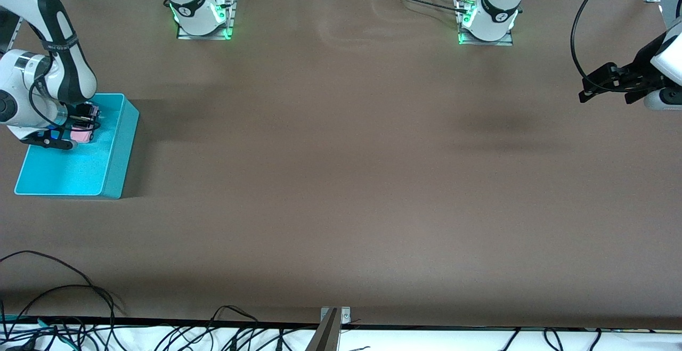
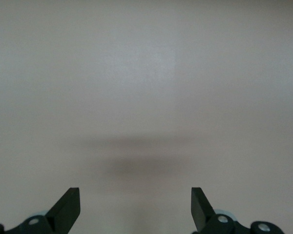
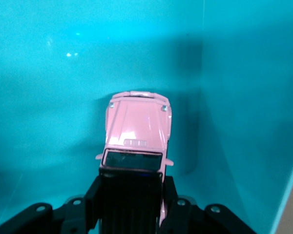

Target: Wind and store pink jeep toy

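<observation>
The pink jeep toy (image 3: pixel 137 129) has a pale pink bonnet and a black roof. My right gripper (image 3: pixel 132 195) is shut on its sides, holding it roof-up inside the turquoise bin (image 3: pixel 49 73), close to the bin's floor. From the front, the jeep (image 1: pixel 85 130) shows pink under the right gripper (image 1: pixel 80 124), over the end of the bin (image 1: pixel 114 148) farther from the front camera. My left gripper (image 1: pixel 607 92) waits open and empty above the table's edge at the left arm's end, its fingertips (image 2: pixel 68 207) wide apart over bare table.
The bin stands at the right arm's end of the brown table (image 1: pixel 341 180). Cables (image 1: pixel 80 308) lie along the table's edge nearest the front camera, with a metal bracket (image 1: pixel 333 324) at mid-edge.
</observation>
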`<state>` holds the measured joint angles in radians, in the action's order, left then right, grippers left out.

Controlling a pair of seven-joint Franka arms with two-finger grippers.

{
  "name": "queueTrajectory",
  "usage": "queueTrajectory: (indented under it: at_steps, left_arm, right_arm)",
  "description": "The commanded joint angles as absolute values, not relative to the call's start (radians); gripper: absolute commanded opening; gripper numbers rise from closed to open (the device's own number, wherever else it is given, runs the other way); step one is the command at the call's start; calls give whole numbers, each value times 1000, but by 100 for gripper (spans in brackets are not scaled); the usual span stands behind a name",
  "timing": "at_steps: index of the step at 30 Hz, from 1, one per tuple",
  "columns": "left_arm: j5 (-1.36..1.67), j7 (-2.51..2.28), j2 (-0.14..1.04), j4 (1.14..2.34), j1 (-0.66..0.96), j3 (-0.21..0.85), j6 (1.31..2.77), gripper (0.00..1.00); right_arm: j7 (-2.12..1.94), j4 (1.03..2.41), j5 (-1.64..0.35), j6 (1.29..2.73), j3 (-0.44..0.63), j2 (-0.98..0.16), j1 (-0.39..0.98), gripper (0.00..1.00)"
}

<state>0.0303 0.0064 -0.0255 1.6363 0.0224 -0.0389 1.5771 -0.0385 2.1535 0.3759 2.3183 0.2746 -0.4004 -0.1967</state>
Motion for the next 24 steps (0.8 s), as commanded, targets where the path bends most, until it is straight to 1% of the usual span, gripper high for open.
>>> queueTrajectory:
  at_steps: [1, 2, 3, 4, 9, 13, 24]
  left_arm:
    - [34, 20, -8, 1597, 17, -37, 1551, 100]
    - [35, 20, -8, 1597, 17, -37, 1551, 100]
    - [38, 20, -8, 1597, 17, -37, 1551, 100]
    - [38, 20, -8, 1597, 17, -37, 1551, 100]
    - [38, 18, -8, 1597, 17, -35, 1549, 100]
    - [38, 18, -8, 1597, 17, -37, 1551, 100]
    - [38, 18, -8, 1597, 15, -37, 1551, 100]
  right_arm:
    - [-38, 2149, 397, 2364, 282, -449, -201, 3]
    - [-37, 2149, 396, 2368, 282, -456, -201, 27]
    - [-32, 2149, 394, 2373, 281, -457, -201, 64]
    - [-23, 2149, 391, 2381, 279, -457, -201, 100]
    - [44, 2148, 391, 2373, 246, -445, -199, 100]
    - [60, 2148, 391, 2353, 235, -404, -192, 100]
    - [66, 2053, 390, 1998, 137, -233, -187, 100]
